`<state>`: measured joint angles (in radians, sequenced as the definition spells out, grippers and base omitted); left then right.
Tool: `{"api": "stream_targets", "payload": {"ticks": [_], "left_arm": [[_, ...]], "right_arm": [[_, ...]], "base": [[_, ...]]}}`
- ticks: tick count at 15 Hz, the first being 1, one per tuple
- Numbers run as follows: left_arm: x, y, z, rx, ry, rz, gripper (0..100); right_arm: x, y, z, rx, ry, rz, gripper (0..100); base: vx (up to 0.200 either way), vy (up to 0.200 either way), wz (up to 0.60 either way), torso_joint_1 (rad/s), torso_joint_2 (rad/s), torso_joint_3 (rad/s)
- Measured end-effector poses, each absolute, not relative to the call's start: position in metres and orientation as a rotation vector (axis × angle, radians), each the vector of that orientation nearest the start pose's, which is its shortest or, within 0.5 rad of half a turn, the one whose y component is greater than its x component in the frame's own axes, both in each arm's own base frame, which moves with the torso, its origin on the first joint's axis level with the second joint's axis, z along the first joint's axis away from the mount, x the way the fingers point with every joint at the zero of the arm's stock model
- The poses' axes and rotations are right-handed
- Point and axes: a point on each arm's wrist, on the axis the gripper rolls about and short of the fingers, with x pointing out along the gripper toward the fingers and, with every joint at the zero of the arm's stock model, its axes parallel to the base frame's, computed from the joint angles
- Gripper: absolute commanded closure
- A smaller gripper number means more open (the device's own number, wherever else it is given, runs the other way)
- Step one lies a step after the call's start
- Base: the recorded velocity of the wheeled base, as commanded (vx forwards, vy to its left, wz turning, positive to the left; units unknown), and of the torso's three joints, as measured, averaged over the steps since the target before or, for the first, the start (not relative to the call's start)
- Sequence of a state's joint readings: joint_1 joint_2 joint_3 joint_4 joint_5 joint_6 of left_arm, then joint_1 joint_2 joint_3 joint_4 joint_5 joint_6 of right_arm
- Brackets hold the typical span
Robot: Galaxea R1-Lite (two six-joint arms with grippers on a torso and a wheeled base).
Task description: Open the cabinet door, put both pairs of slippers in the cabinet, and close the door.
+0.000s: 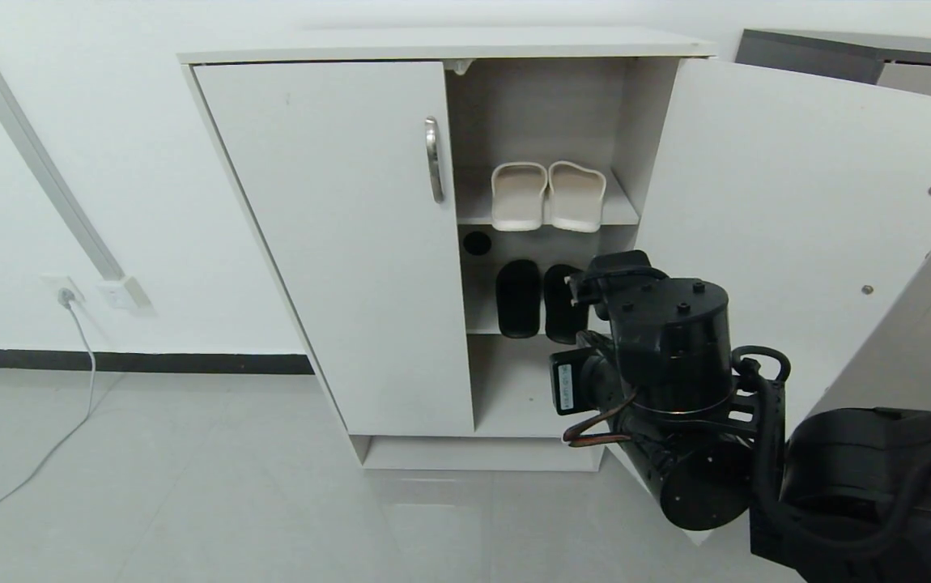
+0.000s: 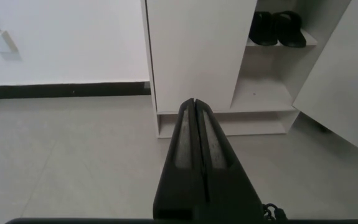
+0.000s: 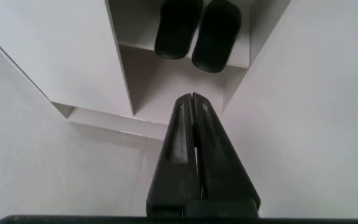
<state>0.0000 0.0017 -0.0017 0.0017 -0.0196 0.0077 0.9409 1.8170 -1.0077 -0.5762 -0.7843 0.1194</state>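
Since both pairs are already sitting inside the cabinet (image 1: 433, 44), you are looking at the closing step, by my judgement. The cabinet's right door (image 1: 797, 210) is standing swung wide, its tall panel hanging just to the robot's right of the right arm, so that arm is sitting nearer than the left. The white slippers (image 1: 546, 194) are resting on the cabinet's upper shelf, the black slippers (image 1: 538, 300) one shelf below. The right gripper (image 3: 193, 99) is pointing toward the black pair, jaws pressed together and empty; the left gripper (image 2: 193, 102) is hanging farther out from the cabinet, jaws likewise together.
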Motion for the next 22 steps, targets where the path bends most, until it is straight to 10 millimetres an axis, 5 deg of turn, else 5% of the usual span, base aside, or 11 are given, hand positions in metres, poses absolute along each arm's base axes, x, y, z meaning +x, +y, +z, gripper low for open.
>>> {"api": "stream_targets", "payload": {"ticks": [13, 22], "left_arm": [[-0.0228, -0.0004, 0.0758, 0.008, 0.002, -0.02, 100], [-0.0228, -0.0004, 0.0759, 0.008, 0.002, -0.02, 100]], "right_arm": [[0.2177, 0.2656, 0.1865, -0.077, 0.177, 0.135, 100], [0.2187, 0.2656, 0.1847, -0.082, 0.181, 0.133, 100]], "base": [[0.0, 0.0, 0.0, 0.001, 0.0, -0.002], [0.0, 0.0, 0.0, 0.046, -0.39, -0.337]]}}
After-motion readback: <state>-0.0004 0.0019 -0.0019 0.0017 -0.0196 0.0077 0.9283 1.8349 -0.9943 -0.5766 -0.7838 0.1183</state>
